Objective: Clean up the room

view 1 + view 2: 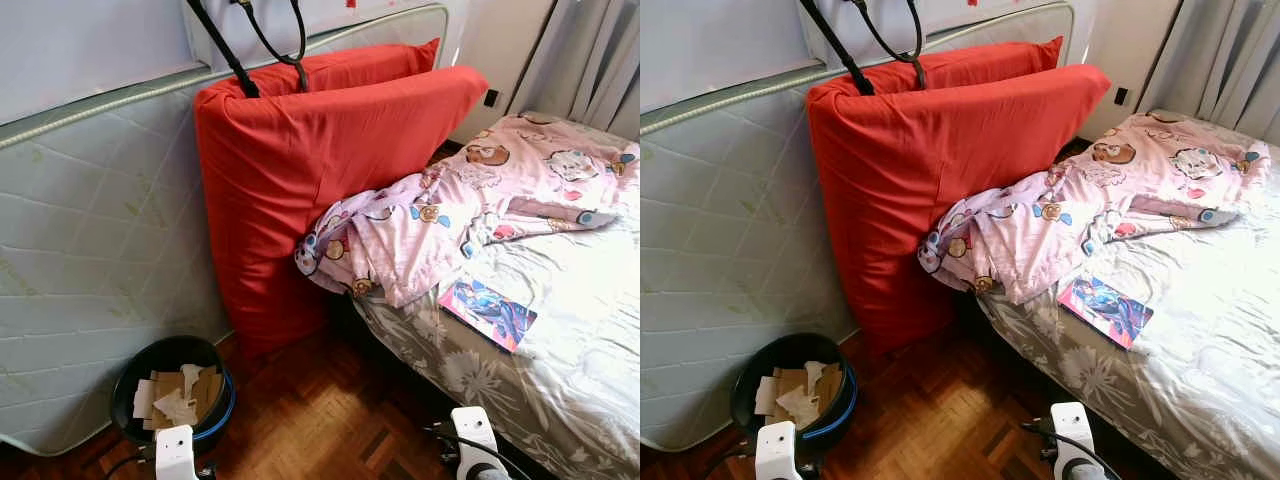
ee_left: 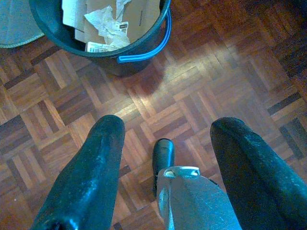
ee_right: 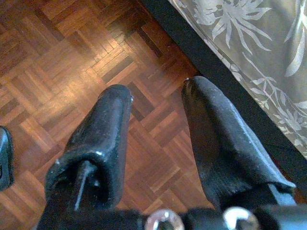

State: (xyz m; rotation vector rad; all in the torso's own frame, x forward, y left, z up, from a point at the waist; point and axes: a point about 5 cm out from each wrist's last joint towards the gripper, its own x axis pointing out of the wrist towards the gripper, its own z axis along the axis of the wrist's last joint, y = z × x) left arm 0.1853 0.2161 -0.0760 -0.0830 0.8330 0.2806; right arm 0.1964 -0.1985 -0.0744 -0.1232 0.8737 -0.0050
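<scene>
A black bucket [image 1: 128, 372] holding cardboard and crumpled paper [image 1: 178, 395] stands on the parquet floor at the lower left, against a pale mattress. A rumpled pink cartoon blanket [image 1: 430, 225] hangs over the left edge of the bed. On the grey floral sheet [image 1: 560, 340] lies a colourful book [image 1: 488, 312]. My left gripper [image 2: 168, 122] hangs open above the floor, with the bucket [image 2: 144, 52] a short way ahead of its fingers. My right gripper [image 3: 158, 86] is open too, low over the parquet beside the bed's dark base [image 3: 216, 62]. Neither holds anything.
A big red cushion [image 1: 300, 170] leans upright against the pale mattress [image 1: 90, 230] set on edge along the wall, with black straps [image 1: 230, 50] hanging over its top. Grey curtains [image 1: 600, 60] hang at the far right. Parquet [image 1: 320, 420] runs between bucket and bed.
</scene>
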